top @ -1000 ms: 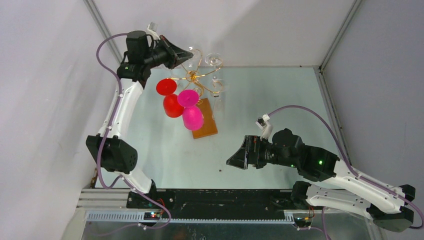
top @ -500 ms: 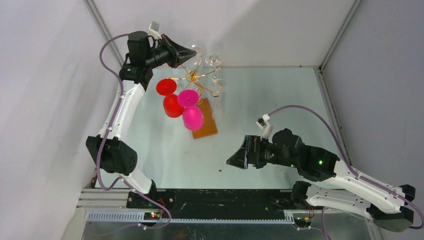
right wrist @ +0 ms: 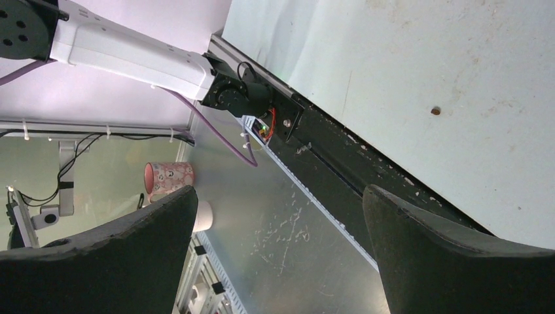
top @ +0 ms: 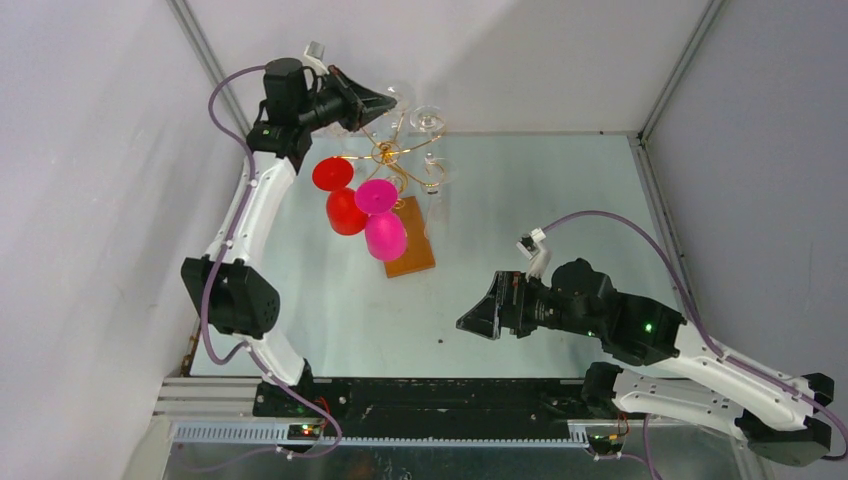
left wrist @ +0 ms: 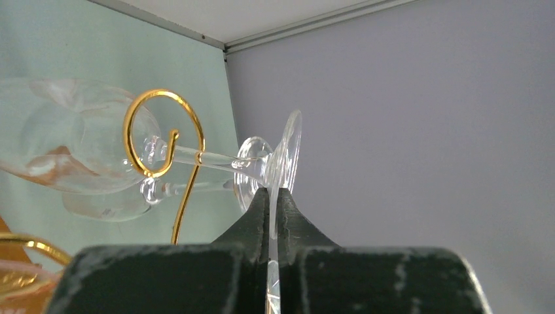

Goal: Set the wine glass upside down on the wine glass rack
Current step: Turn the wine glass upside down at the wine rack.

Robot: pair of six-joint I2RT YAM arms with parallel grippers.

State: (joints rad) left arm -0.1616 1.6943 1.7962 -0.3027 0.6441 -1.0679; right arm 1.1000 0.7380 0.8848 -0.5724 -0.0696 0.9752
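Note:
The gold wire wine glass rack (top: 385,153) stands on a brown wooden base (top: 411,240) at the back of the table. My left gripper (top: 392,99) is shut on the foot of a clear wine glass (left wrist: 283,154). The glass's stem (left wrist: 196,157) passes through a gold scroll arm (left wrist: 157,134) and its bowl (left wrist: 59,144) hangs beyond it. A second clear glass (left wrist: 111,203) hangs behind. Red and pink glasses (top: 365,215) hang on the rack's near side. My right gripper (top: 472,322) is open and empty, well above the table at the front right.
Another clear glass (top: 428,119) hangs at the rack's back right. Grey walls close in at the back and sides. A black rail (top: 430,395) runs along the near edge. A pink mug (right wrist: 169,176) sits below the table in the right wrist view.
My left gripper has moved a little right and toward the rack's scroll arm with the clear glass in it. My right arm has shifted slightly to the right.

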